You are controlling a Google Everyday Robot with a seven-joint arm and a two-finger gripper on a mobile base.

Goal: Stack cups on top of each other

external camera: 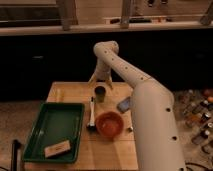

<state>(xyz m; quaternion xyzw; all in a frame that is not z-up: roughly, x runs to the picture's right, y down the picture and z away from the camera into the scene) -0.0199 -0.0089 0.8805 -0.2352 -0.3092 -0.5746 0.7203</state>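
Note:
One small olive-green cup (100, 93) stands upright on the wooden table (70, 92), near its far edge. I see a single cup shape there and cannot tell whether another is nested in it. My gripper (100, 81) hangs straight down from the white arm, directly above the cup and very close to its rim. It does not touch the cup.
A wide red-orange bowl (110, 124) sits in front of the cup. A white-handled utensil (92, 115) lies left of the bowl. A green tray (47, 120) holding a tan block (56, 148) fills the table's left. A dark flat object (124, 104) lies right of the cup. Bottles (197, 110) stand on the floor, right.

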